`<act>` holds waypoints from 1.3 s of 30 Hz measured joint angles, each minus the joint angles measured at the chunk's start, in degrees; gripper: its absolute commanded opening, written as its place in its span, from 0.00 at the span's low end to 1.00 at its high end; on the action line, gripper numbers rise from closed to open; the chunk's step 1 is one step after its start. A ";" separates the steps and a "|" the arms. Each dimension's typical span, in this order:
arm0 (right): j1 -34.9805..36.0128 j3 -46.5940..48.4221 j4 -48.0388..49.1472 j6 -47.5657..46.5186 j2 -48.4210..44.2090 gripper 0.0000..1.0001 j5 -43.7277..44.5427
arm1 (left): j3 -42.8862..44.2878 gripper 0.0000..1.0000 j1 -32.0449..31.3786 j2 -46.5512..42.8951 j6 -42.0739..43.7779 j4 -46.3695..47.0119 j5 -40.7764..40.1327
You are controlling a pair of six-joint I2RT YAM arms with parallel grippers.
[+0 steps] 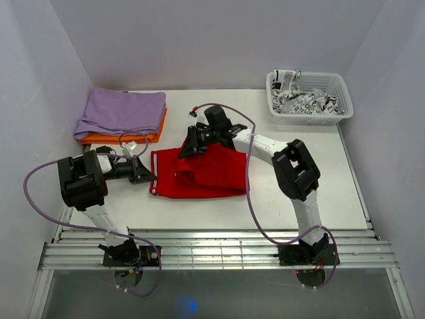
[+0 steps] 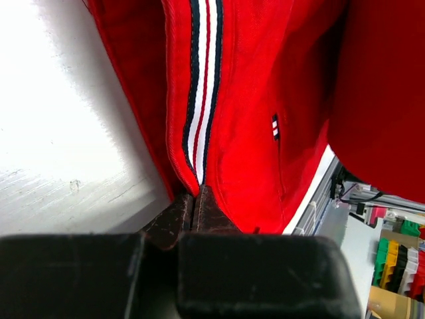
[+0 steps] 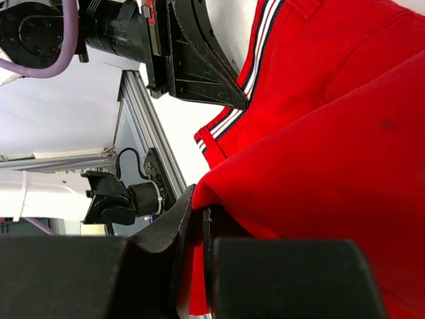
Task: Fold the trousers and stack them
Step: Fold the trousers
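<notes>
The trousers (image 1: pixel 206 174) are bright red, soft and plain, with a navy, white and red striped waistband (image 1: pixel 153 174). In the left wrist view a tiny flag label (image 2: pixel 275 126) shows on the cloth just beside that band. They lie at the middle of the white counter (image 1: pixel 299 179), already doubled over into a broad, short slab. The long axis runs from 9 o'clock to 3 o'clock, with the waistband end pointing to 9 o'clock and the folded end to 3 o'clock.

The left end effector (image 1: pixel 151 177) comes in from 9 o'clock, its fingers pressed together on the striped waistband edge. The right end effector (image 1: pixel 185 151) reaches over from 3 o'clock and is clamped on a lifted red edge at the 12 o'clock side of the slab, so a fold of cloth stands raised there.

At 10 o'clock a lilac cloth (image 1: pixel 123 111) lies folded on top of an orange cloth (image 1: pixel 126 138). At 2 o'clock, well apart, a white basket (image 1: pixel 311 119) holds a black-and-white patterned cloth (image 1: pixel 302 101).
</notes>
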 measured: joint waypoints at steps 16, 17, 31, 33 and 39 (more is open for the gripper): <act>6.80 5.16 4.81 3.89 7.61 0.08 1.18 | -0.92 0.00 0.02 0.24 -1.79 2.19 1.07; 7.04 5.22 5.05 4.26 8.07 0.08 1.25 | -1.03 0.00 0.02 0.24 -1.88 2.36 1.20; 7.91 7.45 6.80 8.02 11.78 0.08 2.45 | -1.31 0.00 0.07 0.24 -2.16 3.06 1.51; 8.09 7.76 7.17 8.50 12.13 0.08 2.47 | -1.33 0.00 0.07 0.24 -2.16 3.06 1.53; 8.83 8.44 7.58 9.73 12.24 0.08 2.64 | -1.33 0.00 0.07 0.37 -2.16 3.10 1.68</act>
